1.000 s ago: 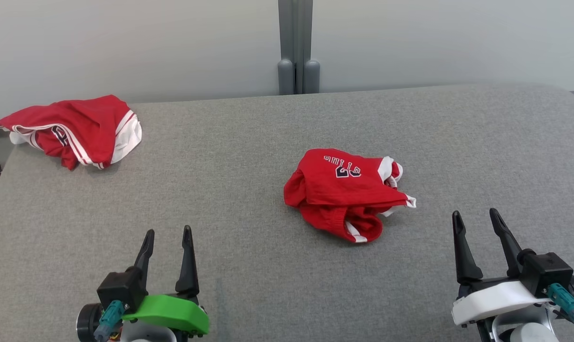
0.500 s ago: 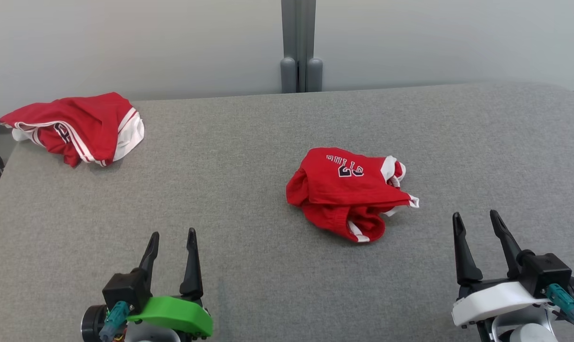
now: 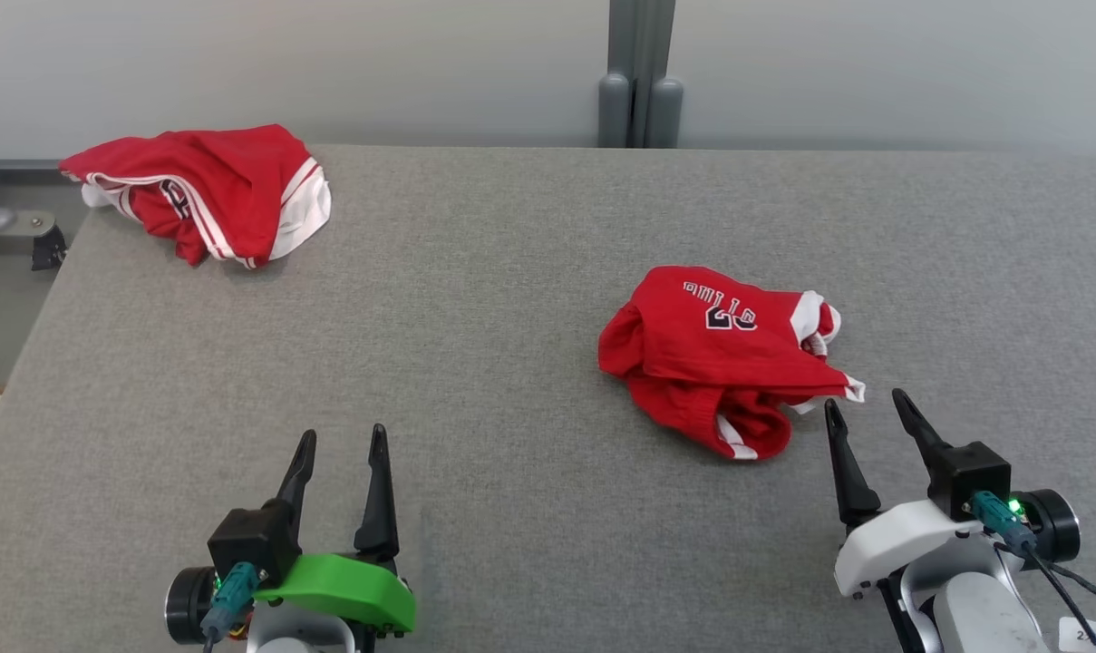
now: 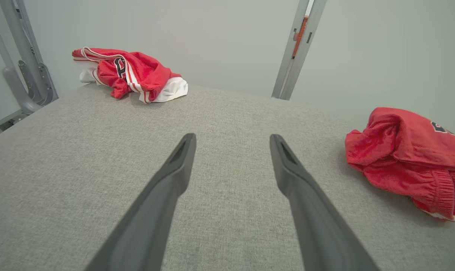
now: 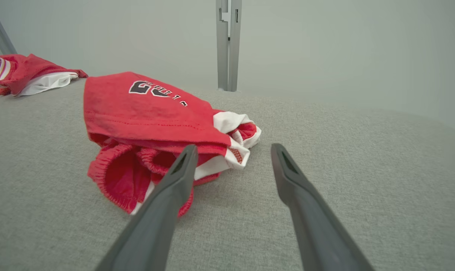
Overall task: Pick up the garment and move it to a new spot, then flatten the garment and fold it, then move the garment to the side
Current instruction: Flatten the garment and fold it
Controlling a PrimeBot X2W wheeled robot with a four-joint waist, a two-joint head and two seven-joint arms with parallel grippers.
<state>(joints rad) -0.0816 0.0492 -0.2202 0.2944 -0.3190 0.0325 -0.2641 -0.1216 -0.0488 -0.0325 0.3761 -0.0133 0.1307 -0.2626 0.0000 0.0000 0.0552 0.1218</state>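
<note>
A: Where is the garment?

B: The garment lies in a crumpled red heap right of centre in the head view, on the grey table. Dark lettering faces up on its top layer. White trim pokes out at its right side, and a ribbed hem bunches at its lower edge.

A: And the pincers?

B: Both stand released, with nothing between the fingers. The right gripper is at the lower right, its tips just beside the heap's lower right corner. I judge there is no contact, though in the right wrist view one finger crosses in front of the cloth, so I cannot be sure. The left gripper is at the lower left, over bare table and well apart from the heap.

A: What is that at the upper left?

B: A second garment, red with white stripes, bunched near the table's far corner. I cannot tell whether it is finished or waiting.

A: So how far along is the job?

B: As I read it, at the very start for this piece. It is not lifted, not spread, not folded. Everything is left: the pick-up and move to a new spot, the flattening, the fold, the shift to the side. The right gripper looks best placed for the first pinch.
</note>
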